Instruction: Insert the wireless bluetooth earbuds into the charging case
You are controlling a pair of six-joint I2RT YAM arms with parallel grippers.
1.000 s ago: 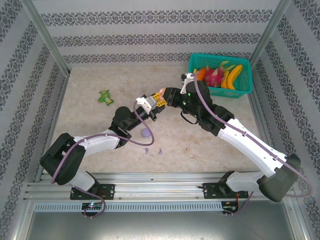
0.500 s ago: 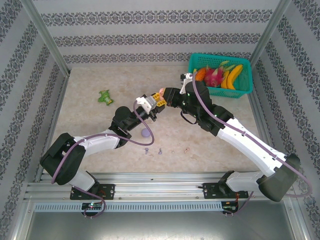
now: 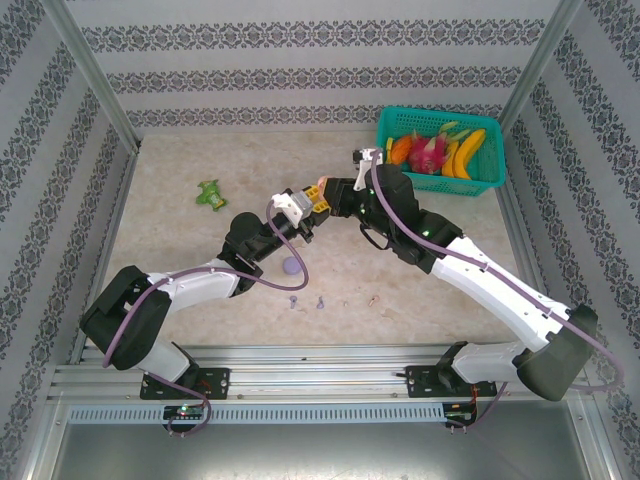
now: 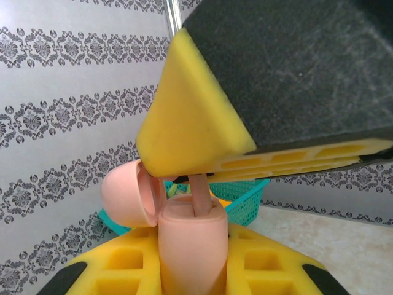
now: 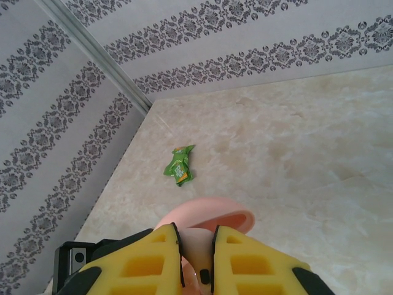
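Raised mid-table: left gripper clamped on pale pink round plastic charging case, lid open. Right gripper has edged left, pinching pale pink stemmed earbud at case mouth; insertion likely imminent.

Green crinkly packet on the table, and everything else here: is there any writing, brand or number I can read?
No text can be read anywhere.
Small green crinkly packet: its print is too small and blurred to read.
Open pale pink plastic charging case, teal plastic basket: no lettering seen.
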